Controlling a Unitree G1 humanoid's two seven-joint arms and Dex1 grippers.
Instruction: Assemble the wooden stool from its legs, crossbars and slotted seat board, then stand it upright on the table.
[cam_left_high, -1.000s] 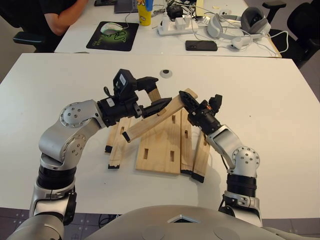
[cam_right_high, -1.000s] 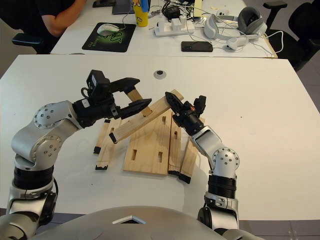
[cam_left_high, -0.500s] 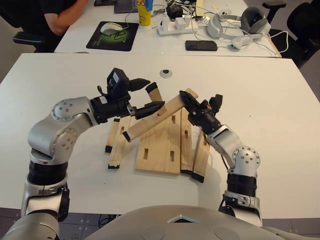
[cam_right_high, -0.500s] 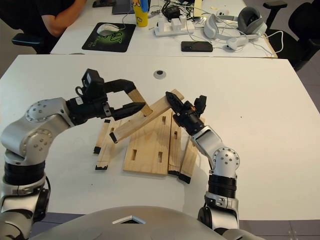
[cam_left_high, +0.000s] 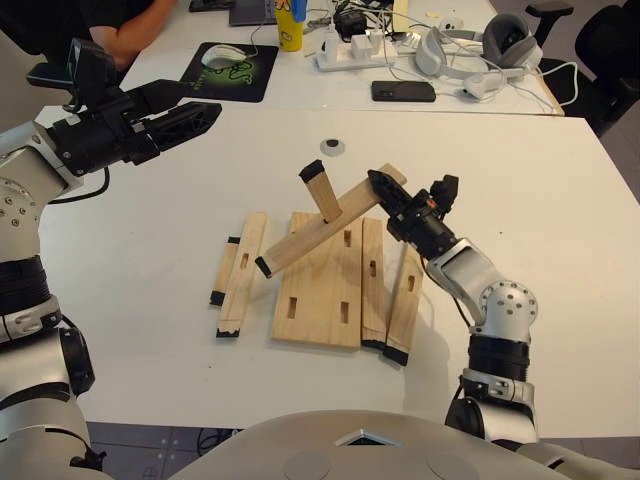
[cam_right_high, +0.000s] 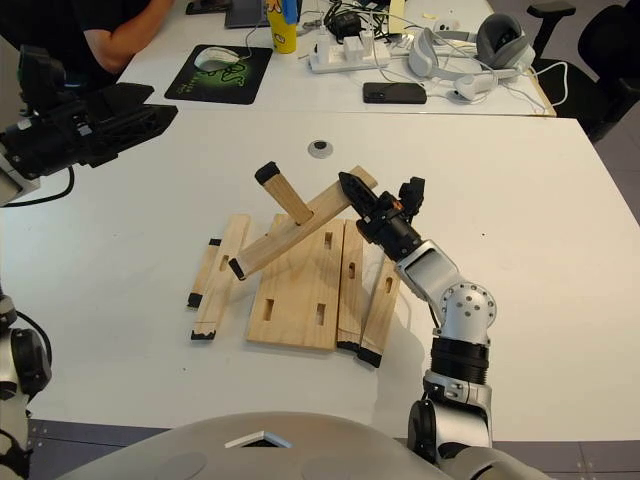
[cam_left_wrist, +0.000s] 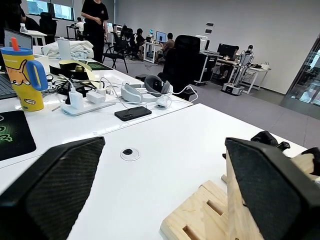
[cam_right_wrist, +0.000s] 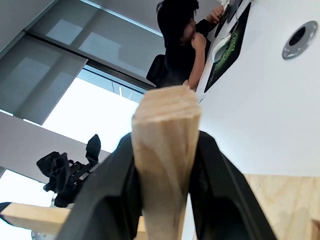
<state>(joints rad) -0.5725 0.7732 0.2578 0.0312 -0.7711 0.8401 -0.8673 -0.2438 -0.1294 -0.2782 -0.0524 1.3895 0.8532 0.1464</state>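
Wooden and stiff, the leg (cam_left_high: 318, 233) looks light, its smooth faces likely to slip. It slants over the seat board (cam_left_high: 312, 305), low end just above the board, high end clamped in the right gripper's (cam_left_high: 388, 192) fingers. It is best held near the crossbar (cam_left_high: 322, 192) joint. The left gripper (cam_left_high: 203, 100), straddling that crossbar half a second ago, has drawn off above the surface's (cam_left_high: 150, 220) far left, fingers spread wide.

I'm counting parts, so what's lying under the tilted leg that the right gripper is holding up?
The slotted seat board lies flat under the leg, its slots showing. Whatever the board covers can't be seen.
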